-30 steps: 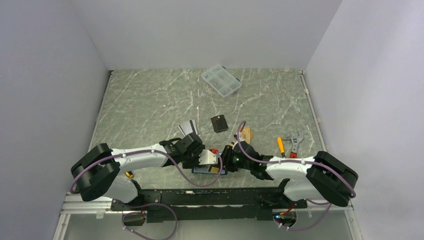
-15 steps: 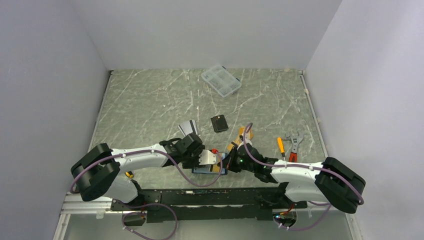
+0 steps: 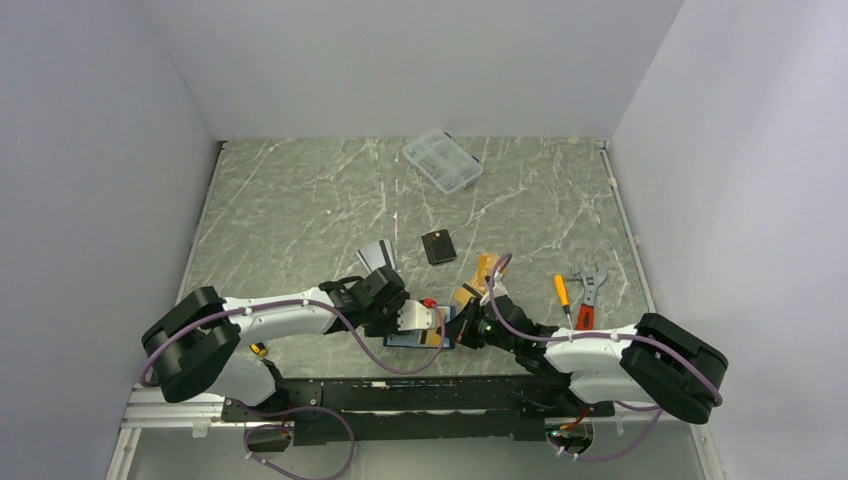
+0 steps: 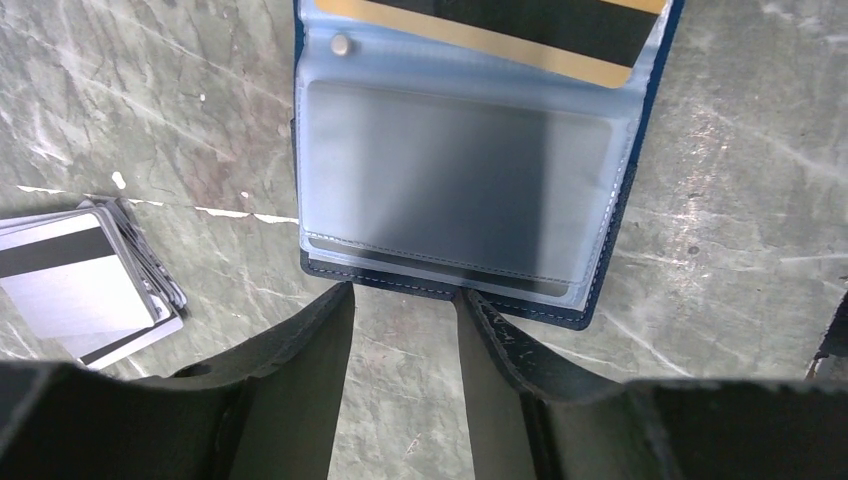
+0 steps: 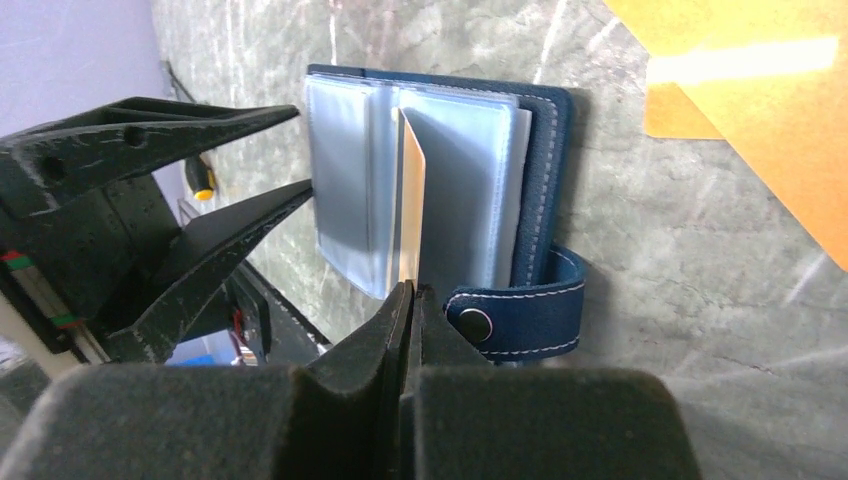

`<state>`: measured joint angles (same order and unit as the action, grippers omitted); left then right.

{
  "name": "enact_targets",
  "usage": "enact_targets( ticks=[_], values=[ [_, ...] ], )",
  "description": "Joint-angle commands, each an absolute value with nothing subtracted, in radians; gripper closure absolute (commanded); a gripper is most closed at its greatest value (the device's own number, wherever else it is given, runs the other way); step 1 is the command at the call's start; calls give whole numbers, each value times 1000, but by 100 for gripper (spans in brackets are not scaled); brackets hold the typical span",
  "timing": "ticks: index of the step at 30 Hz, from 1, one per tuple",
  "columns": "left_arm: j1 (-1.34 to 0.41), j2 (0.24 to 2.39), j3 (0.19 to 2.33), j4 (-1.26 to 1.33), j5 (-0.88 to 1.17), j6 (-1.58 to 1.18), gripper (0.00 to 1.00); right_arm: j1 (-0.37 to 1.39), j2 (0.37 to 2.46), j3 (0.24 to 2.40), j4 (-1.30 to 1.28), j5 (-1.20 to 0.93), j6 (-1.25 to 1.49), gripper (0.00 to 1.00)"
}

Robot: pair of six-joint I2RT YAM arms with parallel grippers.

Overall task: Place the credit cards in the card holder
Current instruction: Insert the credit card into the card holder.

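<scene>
My right fingers (image 5: 412,290) are pinched shut on what seems the edge of an orange-gold card (image 5: 410,200) standing in the open card holder (image 5: 540,140) on the table (image 5: 650,260). My left fingers (image 4: 405,295), half-spread, sit at its edge, with silver cards (image 4: 85,285) beside.

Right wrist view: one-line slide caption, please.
Right gripper pinches a gold card standing on edge in the open card holder; left gripper open beside it.
</scene>
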<state>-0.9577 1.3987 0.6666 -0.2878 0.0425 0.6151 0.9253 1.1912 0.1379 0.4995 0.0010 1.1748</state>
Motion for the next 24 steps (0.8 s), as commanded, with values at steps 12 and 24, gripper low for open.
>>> enact_targets(
  ticks=[12,24],
  values=[
    [-968,1465,645,-407,56,597,54,924,1372,73,871,-63,1144,100],
    [-973,1458,640,-408,45,600,54,904,1484,61,975,-99,1163,100]
  ],
)
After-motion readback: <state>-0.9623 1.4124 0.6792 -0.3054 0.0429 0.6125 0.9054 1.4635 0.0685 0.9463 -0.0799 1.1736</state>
